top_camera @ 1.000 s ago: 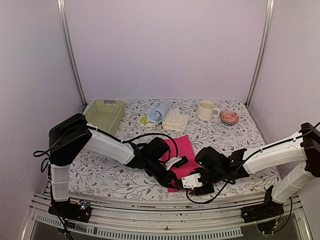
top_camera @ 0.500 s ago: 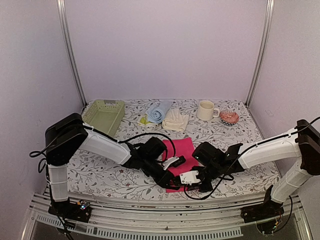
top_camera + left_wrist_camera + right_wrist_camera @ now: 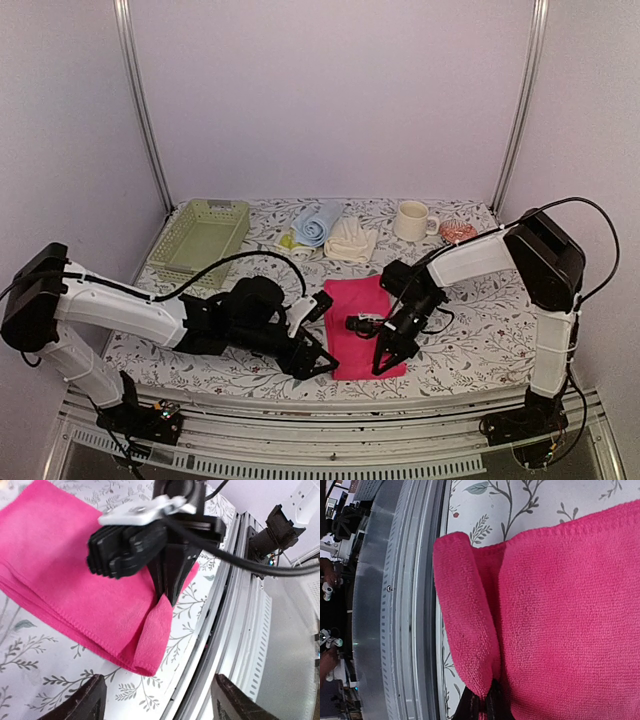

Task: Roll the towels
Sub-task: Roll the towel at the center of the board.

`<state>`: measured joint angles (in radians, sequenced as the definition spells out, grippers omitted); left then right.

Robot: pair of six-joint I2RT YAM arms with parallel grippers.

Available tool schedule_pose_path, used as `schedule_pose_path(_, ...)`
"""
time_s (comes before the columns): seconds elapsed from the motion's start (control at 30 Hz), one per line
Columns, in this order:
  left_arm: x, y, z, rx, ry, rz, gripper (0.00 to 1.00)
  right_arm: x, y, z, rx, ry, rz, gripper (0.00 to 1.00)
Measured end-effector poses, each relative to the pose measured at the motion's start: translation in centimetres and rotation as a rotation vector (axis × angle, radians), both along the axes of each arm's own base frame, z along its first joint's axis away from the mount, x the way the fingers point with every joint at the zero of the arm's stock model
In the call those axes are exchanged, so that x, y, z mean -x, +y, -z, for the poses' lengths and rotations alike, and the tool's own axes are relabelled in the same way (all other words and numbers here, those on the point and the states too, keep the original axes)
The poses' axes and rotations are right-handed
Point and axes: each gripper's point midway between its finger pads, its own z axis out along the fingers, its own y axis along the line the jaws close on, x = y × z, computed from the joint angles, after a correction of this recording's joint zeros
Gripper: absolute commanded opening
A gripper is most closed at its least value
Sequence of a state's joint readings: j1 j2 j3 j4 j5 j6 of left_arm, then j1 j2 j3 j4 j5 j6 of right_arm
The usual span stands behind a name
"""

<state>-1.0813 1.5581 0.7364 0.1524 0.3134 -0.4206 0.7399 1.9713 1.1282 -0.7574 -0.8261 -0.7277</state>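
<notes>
The hot pink towel (image 3: 352, 318) lies flat near the table's front edge, its near corner folded up into a small flap (image 3: 157, 630). My right gripper (image 3: 381, 362) points down and is shut on that flap (image 3: 470, 630); in the left wrist view its tips (image 3: 168, 599) pinch the pink cloth. My left gripper (image 3: 315, 362) sits just left of the towel's near corner, open, with nothing between its fingers (image 3: 85, 702). At the back lie a rolled light blue towel (image 3: 317, 222), a cream-white towel (image 3: 351, 240) and a pale yellow-green towel (image 3: 289, 242).
A pale green mesh basket (image 3: 205, 232) stands at the back left. A cream mug (image 3: 411, 221) and a small reddish ring-shaped thing (image 3: 459, 234) sit at the back right. The metal front rail (image 3: 240, 630) runs close beside the towel's near edge.
My left gripper has opened, let go of the pink towel and drawn back to the left. My right gripper has shut on the near edge, and its arm has swung round.
</notes>
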Motion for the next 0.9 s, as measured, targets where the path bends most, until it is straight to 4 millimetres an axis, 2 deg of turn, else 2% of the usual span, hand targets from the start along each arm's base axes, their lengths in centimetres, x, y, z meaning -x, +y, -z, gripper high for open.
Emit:
schedule_pose_path(0.1,0.5,-0.4,-1.8,0.003,-0.127,-0.049,0.69,0.1,0.2,0.2,0.013,0.142,0.021,0.03)
schedule_pose_path(0.23,2.1,-1.5,-2.7,-0.032,-0.333,-0.023,0.61,0.2,0.3,0.3,0.031,0.281,0.041,0.03)
schedule_pose_path(0.37,4.6,-3.1,-1.7,-0.130,-0.577,0.117,0.52,0.5,0.2,0.3,0.042,0.377,0.061,0.03)
schedule_pose_path(0.47,5.2,-4.5,0.2,-0.220,-0.710,0.229,0.48,0.5,0.2,0.2,0.045,0.400,0.065,0.03)
schedule_pose_path(0.53,5.0,-5.1,1.3,-0.271,-0.769,0.282,0.44,0.5,0.2,0.2,0.048,0.403,0.065,0.03)
schedule_pose_path(0.63,4.4,-5.9,2.6,-0.333,-0.832,0.338,0.43,0.5,0.2,0.2,0.050,0.406,0.066,0.03)
schedule_pose_path(0.83,3.1,-6.9,3.9,-0.386,-0.884,0.380,0.40,0.5,0.2,0.2,0.051,0.408,0.066,0.03)
schedule_pose_path(0.9,2.1,-6.9,4.3,-0.404,-0.883,0.366,0.38,0.5,0.2,0.2,0.051,0.409,0.067,0.03)
